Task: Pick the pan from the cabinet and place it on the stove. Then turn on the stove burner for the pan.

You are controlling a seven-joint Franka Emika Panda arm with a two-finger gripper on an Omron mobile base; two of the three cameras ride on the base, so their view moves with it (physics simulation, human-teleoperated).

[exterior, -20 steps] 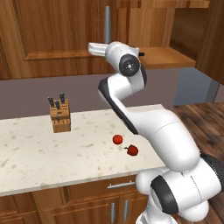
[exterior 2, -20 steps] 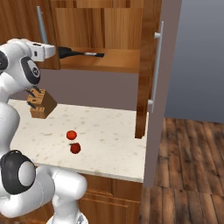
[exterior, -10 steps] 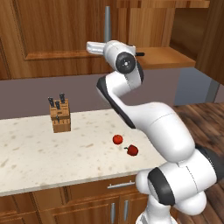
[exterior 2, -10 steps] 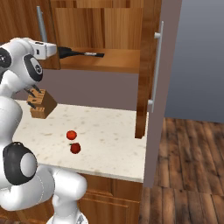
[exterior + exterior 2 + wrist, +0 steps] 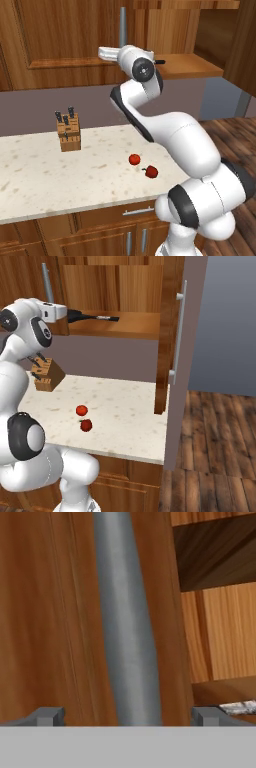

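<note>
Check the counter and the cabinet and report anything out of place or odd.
Two small red fruits lie loose on the counter near its front edge, in no bowl. The cabinet's right door stands wide open, with the pan's handle on the shelf inside. The knife block stands upright. Nothing is spilled or damaged.

The gripper (image 5: pixel 128 714) stood with its jaws wide apart, the two dark fingertips (image 5: pixel 49 716) low in the frame on either side of a vertical grey bar handle (image 5: pixel 127 622). The handle ran along a reddish-brown cabinet door (image 5: pixel 45 612). To the right, the cabinet interior (image 5: pixel 220 627) showed a wooden shelf (image 5: pixel 225 689), with a silvery tip (image 5: pixel 239 707) just beside the right fingertip.
</note>
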